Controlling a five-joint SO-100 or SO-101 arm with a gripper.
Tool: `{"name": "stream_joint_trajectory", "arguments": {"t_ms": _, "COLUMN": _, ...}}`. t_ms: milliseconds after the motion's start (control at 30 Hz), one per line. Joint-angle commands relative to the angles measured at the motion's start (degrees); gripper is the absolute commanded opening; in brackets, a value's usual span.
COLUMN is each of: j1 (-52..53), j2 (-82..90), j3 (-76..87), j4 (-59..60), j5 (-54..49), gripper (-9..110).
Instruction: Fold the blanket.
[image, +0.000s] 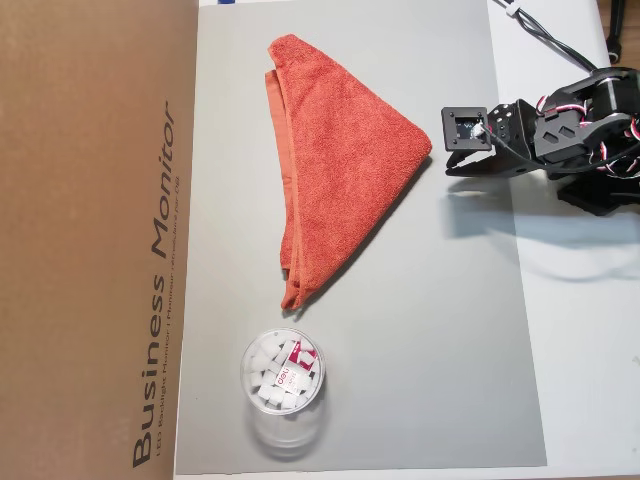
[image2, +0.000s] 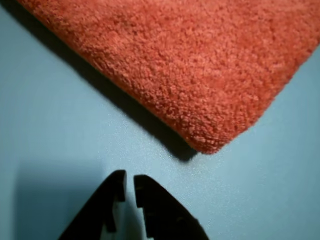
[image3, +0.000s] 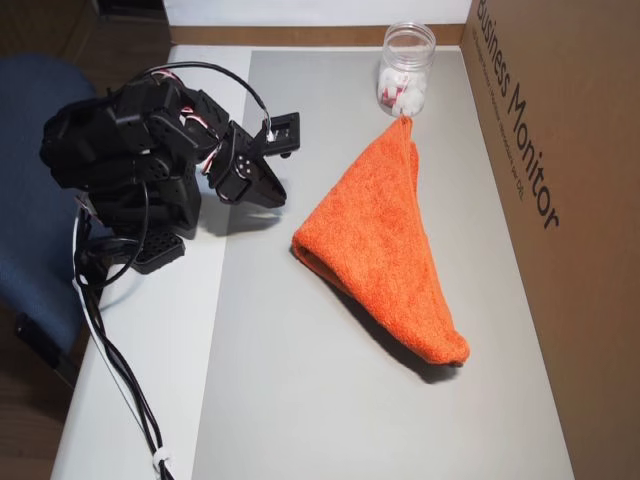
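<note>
In an overhead view, a brown box (image: 95, 240) printed "Business Monitor" fills the left side, its edge running along the grey mat (image: 450, 330). On the mat, just right of the box, the blanket (image: 340, 165) lies folded into a triangle: its long hemmed edge runs up and down on the left, and its folded corner points right toward the arm. Below the blanket's lower tip stands a clear jar (image: 283, 375) of small white pieces (one carries a red label), near the tip but apart from it. Further right, the gripper (image: 447, 165) hangs just beside the blanket's right corner, not touching it. The black arm (image: 585, 130) sits on the white table (image: 580, 350) past the mat's right edge, with cables (image: 555, 40) trailing off above it.

The wrist view shows the fingers (image2: 152, 205) nearly together, a thin gap between the tips, holding nothing, with bare mat between them and the blanket's corner.

Nothing lies between the gripper and the blanket.
</note>
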Motion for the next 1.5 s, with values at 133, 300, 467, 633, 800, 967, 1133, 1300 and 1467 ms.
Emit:
{"name": "stream_joint_trajectory", "arguments": {"t_ms": 133, "j1": 0.18, "j2": 1.85, "j3": 2.46, "j4": 0.09, "j5": 0.35, "gripper": 0}}
{"name": "stream_joint_trajectory", "arguments": {"t_ms": 300, "j1": 0.0, "j2": 2.29, "j3": 2.46, "j4": 3.78, "j5": 0.44, "gripper": 0}}
{"name": "stream_joint_trajectory", "arguments": {"t_ms": 467, "j1": 0.7, "j2": 2.37, "j3": 2.46, "j4": 9.05, "j5": 0.44, "gripper": 0}}
{"name": "stream_joint_trajectory", "arguments": {"t_ms": 633, "j1": 0.62, "j2": 2.37, "j3": 2.46, "j4": 11.95, "j5": 0.44, "gripper": 0}}
{"name": "stream_joint_trajectory", "arguments": {"t_ms": 800, "j1": 0.62, "j2": 2.37, "j3": 2.46, "j4": 14.94, "j5": 0.44, "gripper": 0}}
{"name": "stream_joint_trajectory", "arguments": {"t_ms": 967, "j1": 0.62, "j2": 2.37, "j3": 2.46, "j4": 17.23, "j5": 0.44, "gripper": 0}}
{"name": "stream_joint_trajectory", "arguments": {"t_ms": 1133, "j1": 0.62, "j2": 2.37, "j3": 2.46, "j4": 17.23, "j5": 0.18, "gripper": 0}}
{"name": "stream_joint_trajectory", "arguments": {"t_ms": 1300, "j1": 0.62, "j2": 2.37, "j3": 2.46, "j4": 17.23, "j5": -0.44, "gripper": 0}}
{"name": "stream_joint_trajectory", "arguments": {"t_ms": 1467, "j1": 0.62, "j2": 2.37, "j3": 2.46, "j4": 17.23, "j5": -0.44, "gripper": 0}}
